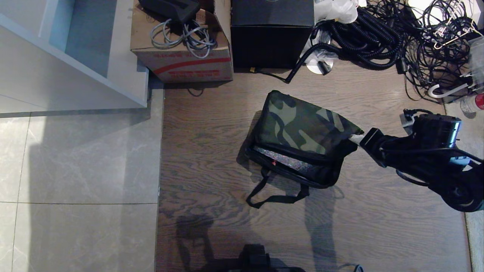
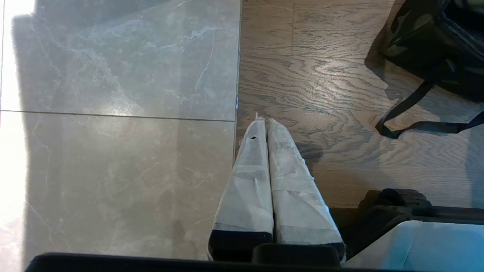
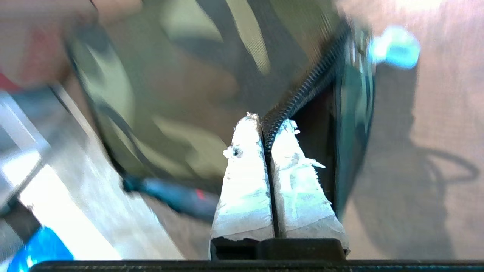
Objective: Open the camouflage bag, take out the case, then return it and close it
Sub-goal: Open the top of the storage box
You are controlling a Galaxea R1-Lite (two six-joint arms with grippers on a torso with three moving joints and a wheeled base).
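the camouflage bag (image 1: 302, 128) sat mid wooden floor (image 1: 204, 151), lid ajar. the right gripper (image 3: 267, 130) pinched the lid's zipper edge (image 3: 302, 94). likely the opening step; next, lift the flap back.

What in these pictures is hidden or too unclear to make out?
- Case: head view shows only a speckled strip; the camouflage bag lid covers the rest.
- Right gripper: in the head view, its fingertips vanish behind the lid's corner.
- Right wrist view: blur softens everything beyond the zipper edge pinched between the fingers.
- Left gripper: outside the head view.
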